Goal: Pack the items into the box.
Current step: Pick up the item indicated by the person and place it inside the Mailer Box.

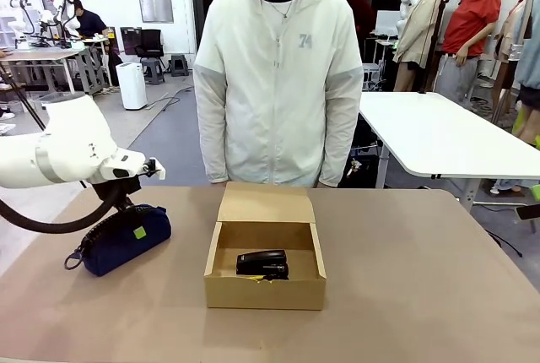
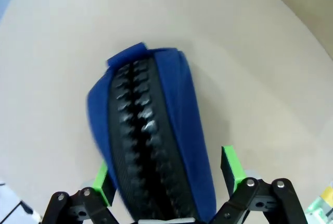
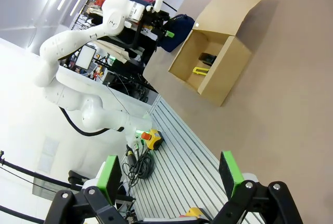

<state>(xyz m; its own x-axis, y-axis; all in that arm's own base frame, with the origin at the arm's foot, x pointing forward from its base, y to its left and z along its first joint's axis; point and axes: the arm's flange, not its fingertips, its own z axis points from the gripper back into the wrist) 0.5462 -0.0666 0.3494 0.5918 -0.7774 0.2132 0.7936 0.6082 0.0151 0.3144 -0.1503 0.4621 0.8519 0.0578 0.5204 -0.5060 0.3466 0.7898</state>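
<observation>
1. On table, L of box (image 1: 264,291): pouch (image 1: 126,239) lies on its side, zip up, loop (image 1: 74,260) at its near-L end. Pouch and box are apart, bare table between.
2. L claw (image 1: 131,224) sits over pouch from above, jaws wide and straddling it. One green pad (image 1: 139,232) shows against the near side of pouch.
3. L wrist view: pouch (image 2: 151,140) runs up between the fingers of L claw (image 2: 166,174), zip centred. One pad (image 2: 104,179) is right at the fabric; the other pad (image 2: 231,168) stands off w/ a gap. Not squeezed, pouch not lifted.
4. Box: flap open, folded back toward person (image 1: 278,84), who stands just behind it at far edge.
5. Inside box: stapler (image 1: 262,263) on the floor, near the front wall. Knife (image 1: 272,279) is a yellow sliver just in front of stapler.
6. R wrist view: R claw (image 3: 169,174) jaws wide, nothing between the pads, well away from box (image 3: 229,62), off the table edge. Stapler (image 3: 208,59) and knife (image 3: 200,70) show side by side in box; pouch (image 3: 179,25) beyond it under L arm.
</observation>
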